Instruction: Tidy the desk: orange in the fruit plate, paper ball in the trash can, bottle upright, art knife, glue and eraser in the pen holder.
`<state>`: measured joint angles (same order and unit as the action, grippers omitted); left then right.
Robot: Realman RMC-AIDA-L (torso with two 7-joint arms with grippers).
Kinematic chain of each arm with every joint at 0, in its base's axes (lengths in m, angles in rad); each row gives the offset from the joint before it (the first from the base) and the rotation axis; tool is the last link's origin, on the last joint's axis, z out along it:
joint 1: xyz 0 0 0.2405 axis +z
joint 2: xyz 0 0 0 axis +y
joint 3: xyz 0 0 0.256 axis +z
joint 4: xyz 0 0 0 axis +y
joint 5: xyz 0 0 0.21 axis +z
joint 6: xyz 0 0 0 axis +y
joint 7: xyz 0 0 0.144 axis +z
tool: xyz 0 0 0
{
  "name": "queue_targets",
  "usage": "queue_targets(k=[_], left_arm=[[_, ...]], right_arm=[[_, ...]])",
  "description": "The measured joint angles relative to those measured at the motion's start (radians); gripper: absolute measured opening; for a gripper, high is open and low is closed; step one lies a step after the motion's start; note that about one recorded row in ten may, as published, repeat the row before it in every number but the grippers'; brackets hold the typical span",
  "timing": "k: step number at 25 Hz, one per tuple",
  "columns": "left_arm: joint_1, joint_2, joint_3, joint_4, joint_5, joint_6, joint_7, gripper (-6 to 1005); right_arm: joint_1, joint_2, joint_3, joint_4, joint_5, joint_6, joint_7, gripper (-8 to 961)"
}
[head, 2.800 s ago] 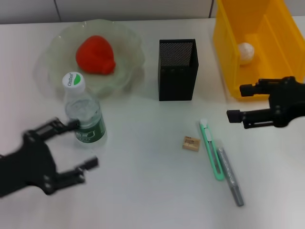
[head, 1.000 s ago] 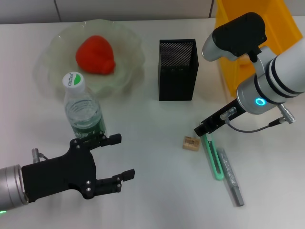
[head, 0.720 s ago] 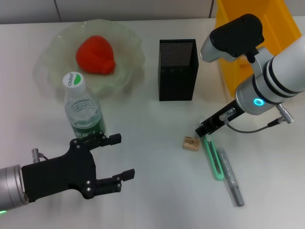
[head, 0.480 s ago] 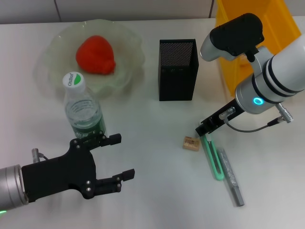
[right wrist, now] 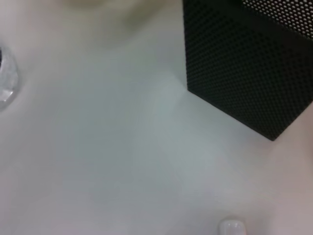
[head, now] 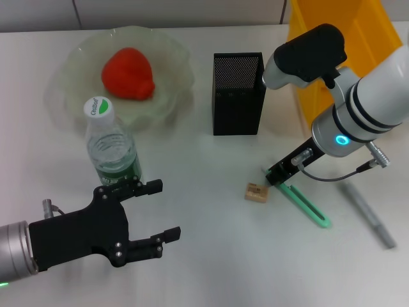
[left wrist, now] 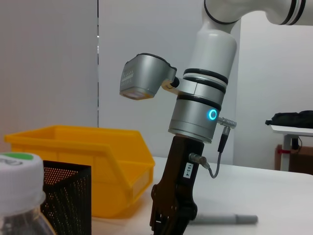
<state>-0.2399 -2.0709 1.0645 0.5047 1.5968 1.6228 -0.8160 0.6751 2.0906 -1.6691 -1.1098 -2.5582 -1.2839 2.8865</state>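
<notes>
And there's a shift: since half a second ago the right gripper [head: 279, 174] has swung the art knife [head: 304, 201] round about its far end, so it now lies slanted away to the right, and the grey glue pen [head: 369, 216], which lay alongside it, has been knocked well clear toward the right edge. The gripper sits low over the knife's white-tipped end, and its fingers are closing on it. My read: it needs a square pinch on that end before lifting, or the knife will just skid again, and it should keep off the eraser [head: 256, 192] just beside it. Now the containers, big to small. The yellow trash can [head: 305, 64] at the far right is mostly hidden behind the arm, so its contents can't be seen. The fruit plate [head: 167, 96] at the far left holds 1 orange [head: 128, 73]. The black mesh pen holder [head: 238, 93] shows nothing inside so far. The bottle [head: 112, 153] stands upright near the plate, and the left gripper [head: 153, 210] waits in front of it, fingers spread, holding nothing.
</notes>
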Motion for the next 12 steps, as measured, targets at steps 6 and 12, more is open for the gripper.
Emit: queue_targets(k=[6,12], left_arm=[[0.003,0.0,0.0,0.0,0.0,0.0,0.0,814],[0.003,0.0,0.0,0.0,0.0,0.005,0.0,814]], right_arm=[[-0.022,0.0,0.009,-0.045,0.005,0.017,0.0,168],[-0.171,-0.005,0.119,-0.313,0.119,0.041,-0.052,171]])
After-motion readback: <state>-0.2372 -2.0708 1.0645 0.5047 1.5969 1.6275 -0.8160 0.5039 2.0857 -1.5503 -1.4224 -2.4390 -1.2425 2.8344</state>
